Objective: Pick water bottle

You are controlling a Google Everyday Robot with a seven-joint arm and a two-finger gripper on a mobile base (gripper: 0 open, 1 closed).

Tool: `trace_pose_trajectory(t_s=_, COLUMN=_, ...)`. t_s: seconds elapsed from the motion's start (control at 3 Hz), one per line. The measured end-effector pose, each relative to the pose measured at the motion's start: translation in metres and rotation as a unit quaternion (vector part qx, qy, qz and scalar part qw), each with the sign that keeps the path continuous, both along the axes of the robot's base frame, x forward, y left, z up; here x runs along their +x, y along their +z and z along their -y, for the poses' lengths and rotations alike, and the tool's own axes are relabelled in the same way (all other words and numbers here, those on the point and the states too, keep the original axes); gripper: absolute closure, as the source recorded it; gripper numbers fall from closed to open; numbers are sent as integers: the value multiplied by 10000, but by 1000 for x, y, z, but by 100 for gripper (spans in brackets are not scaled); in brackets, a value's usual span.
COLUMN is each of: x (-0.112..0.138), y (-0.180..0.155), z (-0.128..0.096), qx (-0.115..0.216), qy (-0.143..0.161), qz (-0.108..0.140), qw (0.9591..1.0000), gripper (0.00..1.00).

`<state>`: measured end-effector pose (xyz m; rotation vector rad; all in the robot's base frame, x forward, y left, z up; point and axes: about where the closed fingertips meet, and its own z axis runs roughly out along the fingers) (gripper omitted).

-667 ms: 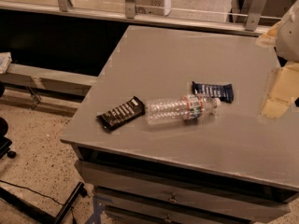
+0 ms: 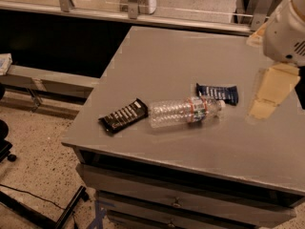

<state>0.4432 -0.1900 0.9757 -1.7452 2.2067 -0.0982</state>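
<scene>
From where I stand the worry starts at the gripper (image 2: 269, 92), a pale tan piece hanging under the white arm housing (image 2: 286, 27) over the far right of the grey table (image 2: 181, 56), well apart from the thing it is meant to reach.

Nearest to it lies the dark blue snack wrapper (image 2: 217, 93), flat and just beside the bottle's neck. A descent at the cap end could pinch that wrapper along with the plastic, or take it alone.

Next out is the small clear ribbed plastic water bottle (image 2: 183, 112), with a white cap and an orange-banded label. It lies on its side, cap towards the gripper. It is round and looks light, so an off-centre squeeze would likely roll it or squirt it free, perhaps towards the near table edge just beyond it.

Furthest out, the black snack bar wrapper (image 2: 123, 116) sits at the bottle's base, touching or nearly so. Any push along the bottle would shove it.

I see nothing in the gripper, and it touches none of the three. It is open.
</scene>
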Motion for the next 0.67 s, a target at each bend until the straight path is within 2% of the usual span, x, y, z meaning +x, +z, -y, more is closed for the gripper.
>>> trace_pose_trajectory(t_s=0.67, x=23, y=-18, z=-53, qx=-31, qy=334, qz=-120, qw=9994, gripper=0)
